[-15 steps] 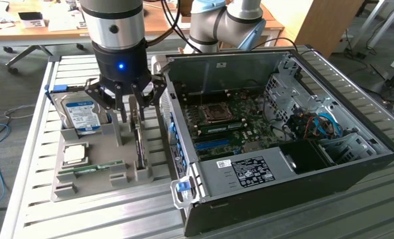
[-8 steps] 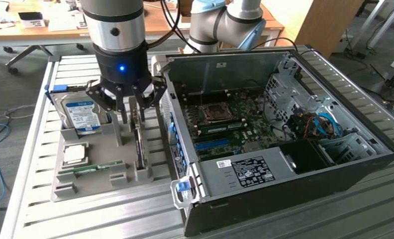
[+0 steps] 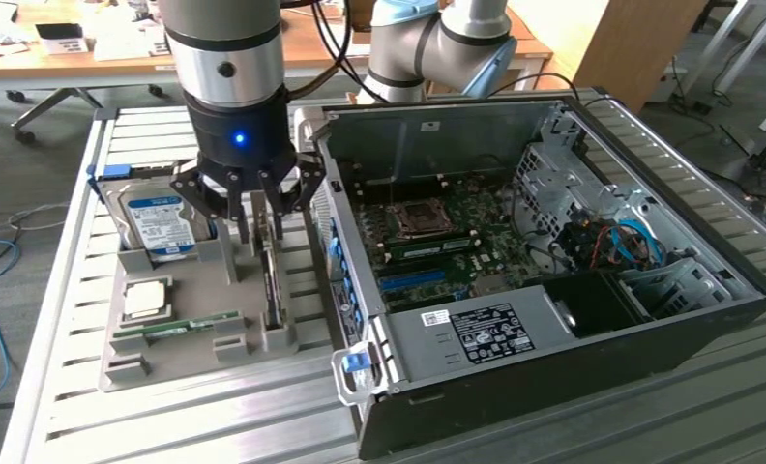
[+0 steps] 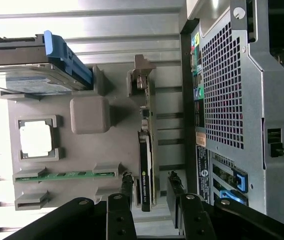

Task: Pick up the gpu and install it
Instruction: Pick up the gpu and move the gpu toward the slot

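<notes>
The gpu is a thin dark card standing on edge in a slot of the grey holder tray, close beside the open computer case. My gripper hangs straight above it, open, with a finger on either side of the card's near end and a gap on both sides. In the wrist view the gpu runs between the two black fingertips of the gripper, its silver bracket end pointing away. The case's motherboard lies exposed with blue slots.
The holder tray also carries a silver hard drive with a blue label, a square processor chip and a green memory stick. The case's perforated rear wall stands close beside the card. Everything rests on a slatted aluminium table.
</notes>
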`<state>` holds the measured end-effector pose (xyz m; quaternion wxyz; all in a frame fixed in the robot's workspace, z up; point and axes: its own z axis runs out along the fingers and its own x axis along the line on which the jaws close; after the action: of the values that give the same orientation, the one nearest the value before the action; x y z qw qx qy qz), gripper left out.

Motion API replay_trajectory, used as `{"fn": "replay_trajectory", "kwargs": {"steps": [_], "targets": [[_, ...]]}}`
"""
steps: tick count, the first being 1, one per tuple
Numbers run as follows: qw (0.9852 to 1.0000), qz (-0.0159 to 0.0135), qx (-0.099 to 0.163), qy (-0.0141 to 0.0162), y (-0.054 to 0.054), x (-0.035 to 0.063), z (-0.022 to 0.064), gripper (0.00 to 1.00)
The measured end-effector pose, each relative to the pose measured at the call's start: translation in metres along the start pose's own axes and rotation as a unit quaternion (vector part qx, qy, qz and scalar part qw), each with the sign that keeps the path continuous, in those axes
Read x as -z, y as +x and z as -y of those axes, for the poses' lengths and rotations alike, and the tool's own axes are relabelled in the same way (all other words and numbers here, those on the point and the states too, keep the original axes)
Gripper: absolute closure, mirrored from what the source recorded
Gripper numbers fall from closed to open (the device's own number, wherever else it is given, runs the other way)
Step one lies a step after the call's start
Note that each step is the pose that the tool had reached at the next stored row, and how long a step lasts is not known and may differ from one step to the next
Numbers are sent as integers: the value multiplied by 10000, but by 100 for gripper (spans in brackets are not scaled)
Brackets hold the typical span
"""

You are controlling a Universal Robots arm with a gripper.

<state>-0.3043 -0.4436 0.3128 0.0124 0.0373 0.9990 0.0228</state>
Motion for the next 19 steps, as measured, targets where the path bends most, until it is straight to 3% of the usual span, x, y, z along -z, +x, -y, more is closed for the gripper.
{"fn": "replay_trajectory", "kwargs": {"steps": [6, 19], "targets": [[10000, 1, -1, -1, -34, -16, -2, 58], [10000, 0, 0, 0, -31, -248, 9, 58]]}}
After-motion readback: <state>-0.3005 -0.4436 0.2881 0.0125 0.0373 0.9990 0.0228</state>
